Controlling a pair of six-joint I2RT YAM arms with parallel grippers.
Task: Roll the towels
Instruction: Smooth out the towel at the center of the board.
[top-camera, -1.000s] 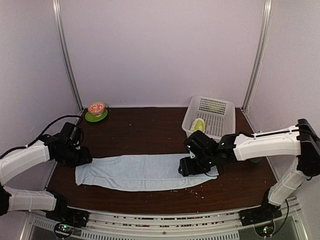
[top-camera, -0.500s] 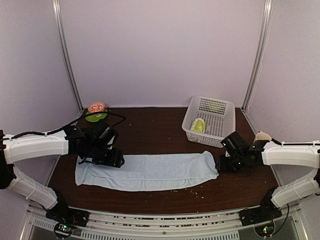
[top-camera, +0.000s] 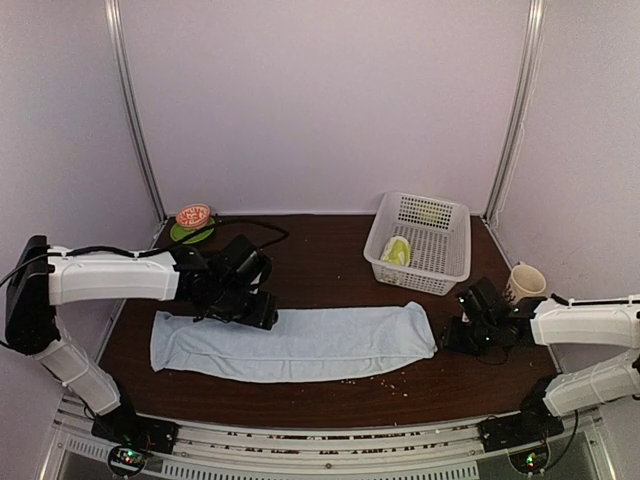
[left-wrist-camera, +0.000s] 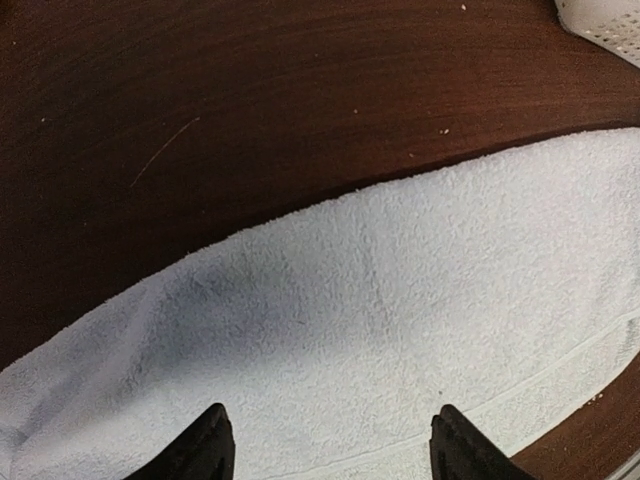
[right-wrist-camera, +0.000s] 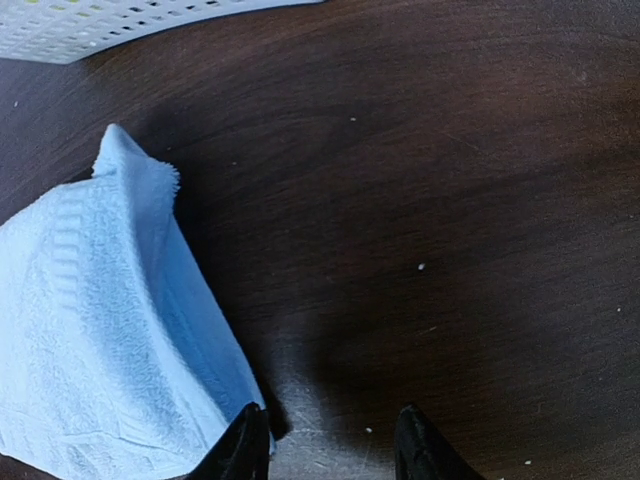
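The brown table (top-camera: 320, 250) fills the middle of the top view. A long light-blue towel (top-camera: 300, 343) lies flat and not rolled across the lower middle of the table, running left to right. The left arm (top-camera: 110, 277) reaches in from the left side. The right arm (top-camera: 585, 322) lies low at the lower right. A white basket (top-camera: 445, 262) with holes sits at the upper right of the table, apart from the blue towel.

The left gripper (top-camera: 252, 312) is over the far edge of the blue towel, left of the middle. Its wrist view shows what the top view cannot: its two fingers (left-wrist-camera: 205, 450) are spread wide, with only towel under the gap and nothing held.

The right gripper (top-camera: 458, 338) sits low just beside the right end of the blue towel. In its wrist view the fingers (right-wrist-camera: 420, 445) are apart with bare wood between them. One finger is right at the towel's edge.

Only the top view shows the rest. A cup (top-camera: 525, 282) stands at the right, near the right arm. The small yellow-green towel (top-camera: 397, 250) lies inside the basket. A green plate (top-camera: 180, 235) with an orange bowl (top-camera: 193, 215) sits at the upper left corner of the table.
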